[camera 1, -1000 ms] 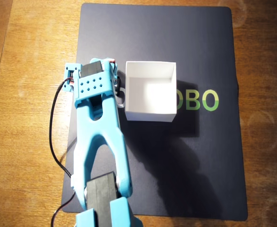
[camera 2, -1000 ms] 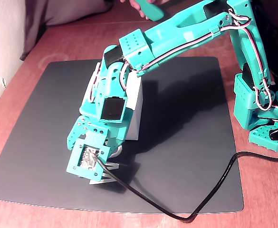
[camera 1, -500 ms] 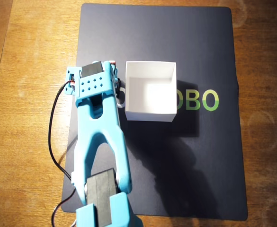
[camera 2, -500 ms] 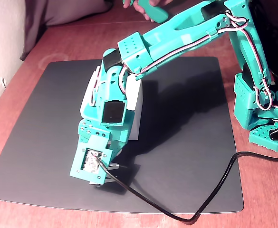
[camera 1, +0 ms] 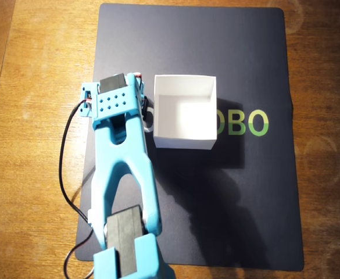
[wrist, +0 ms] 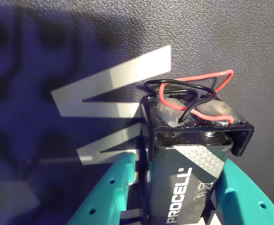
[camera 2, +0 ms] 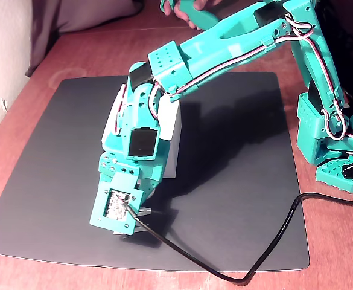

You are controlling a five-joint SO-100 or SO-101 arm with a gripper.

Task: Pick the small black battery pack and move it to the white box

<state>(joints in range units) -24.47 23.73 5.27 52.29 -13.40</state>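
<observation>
With the small black battery pack (wrist: 188,178) between its teal fingers, the gripper (wrist: 174,197) hangs over the dark mat (wrist: 57,47). Beside the arm stands the white box (camera 1: 184,111).

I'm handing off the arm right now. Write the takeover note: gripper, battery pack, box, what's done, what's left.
Gripper: the wrist view shows its teal fingers on either side of the small black battery pack, with a gap at the left finger; not clamped yet.
Battery pack: lying on the dark mat, red and black wires at the far end; hidden under the arm in the overhead view.
White box: empty, on the mat just right of the gripper head in the overhead view.
Done: approach to the pack.
Left: grip, lift, carry over the box, release.
</observation>
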